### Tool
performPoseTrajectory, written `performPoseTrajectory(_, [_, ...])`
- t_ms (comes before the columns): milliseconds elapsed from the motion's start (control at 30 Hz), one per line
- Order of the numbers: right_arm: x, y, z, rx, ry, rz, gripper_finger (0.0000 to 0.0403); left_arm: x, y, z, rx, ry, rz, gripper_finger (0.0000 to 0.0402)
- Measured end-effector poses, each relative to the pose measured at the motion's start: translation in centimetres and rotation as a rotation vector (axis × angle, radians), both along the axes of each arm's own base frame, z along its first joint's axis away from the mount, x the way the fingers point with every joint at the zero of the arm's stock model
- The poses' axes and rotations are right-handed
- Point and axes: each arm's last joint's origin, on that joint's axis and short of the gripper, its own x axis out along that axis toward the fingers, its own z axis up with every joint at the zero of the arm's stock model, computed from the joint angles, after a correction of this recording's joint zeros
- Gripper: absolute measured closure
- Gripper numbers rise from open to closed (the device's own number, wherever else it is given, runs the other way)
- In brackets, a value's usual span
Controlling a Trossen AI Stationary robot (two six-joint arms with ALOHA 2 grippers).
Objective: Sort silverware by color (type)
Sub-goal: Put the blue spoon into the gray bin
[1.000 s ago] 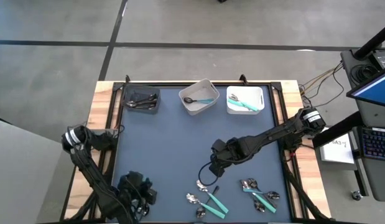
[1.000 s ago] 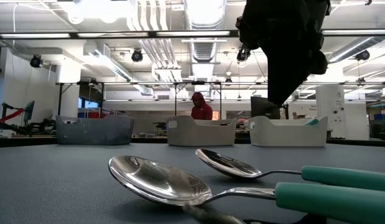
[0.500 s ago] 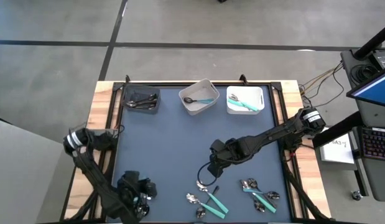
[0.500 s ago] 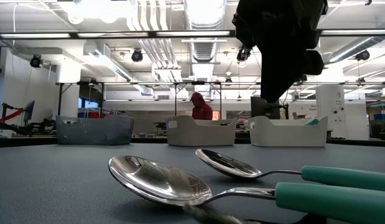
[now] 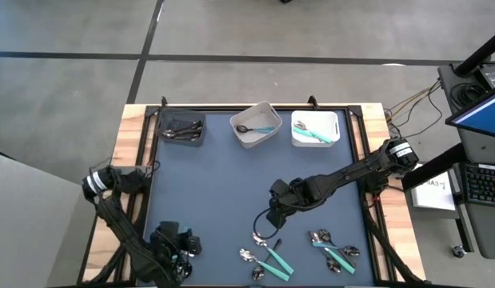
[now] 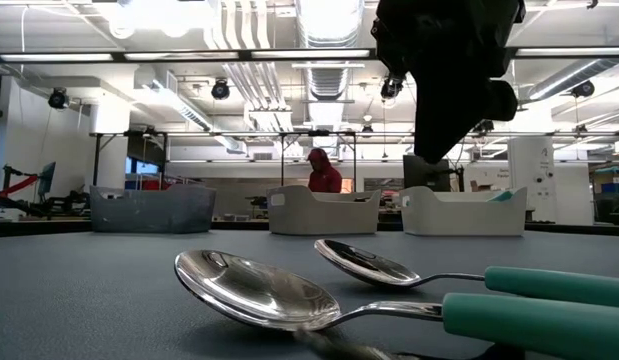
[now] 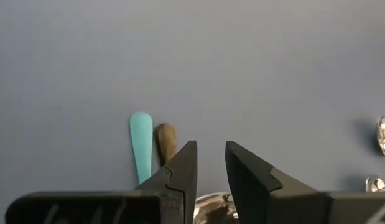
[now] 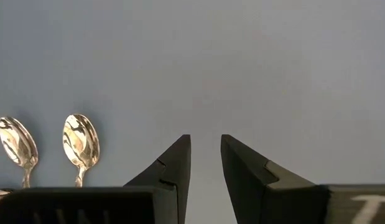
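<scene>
1. Premises: industrial lab or workshop hall.
2. Evidence: exposed ceiling ducts (image 6: 289,70), strip lighting (image 6: 329,20), concrete floor (image 5: 71,88), distant workbenches, a person in red (image 6: 323,172), and a keyboard (image 5: 481,186) beside the rig.

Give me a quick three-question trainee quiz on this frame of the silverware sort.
1. True or false: the right gripper holds a spoon.
2. What colour is the leftmost bin at the far edge?
3. Where do the loose utensils lie? A) near edge of the table; B) far left corner; C) on the floor.
Key: 1 false, its jaws are empty above the table; 2 dark grey; 3 A.
</scene>
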Motion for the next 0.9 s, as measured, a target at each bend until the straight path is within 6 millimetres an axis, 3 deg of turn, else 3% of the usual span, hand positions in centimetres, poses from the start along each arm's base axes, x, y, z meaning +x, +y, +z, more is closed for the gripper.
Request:
performPoseTrajectory(267, [0.0, 0.0, 0.0, 0.001, -0.003, 0.0, 0.0323, 0.4, -0.1, 1.3, 0.038, 0.122, -0.241, 0.0335])
performPoseTrajectory(433, [0.0, 0.0, 0.0, 0.001, -0.004, 0.0, 0.0323, 0.2, -1.1, 0.9, -0.143, 0.154, -0.175, 0.0335])
performPoseTrajectory(533, [0.0, 0.0, 0.0, 0.001, -0.004, 0.0, 0.0323, 0.2, -1.2, 0.6, -0.158, 0.157, -0.147, 0.0332])
performPoseTrajectory(900, [0.0, 0.0, 0.0, 0.002, -0.004, 0.0, 0.0323, 0.9, -0.5, -0.6, -0.257, 0.254, -0.11, 0.0262])
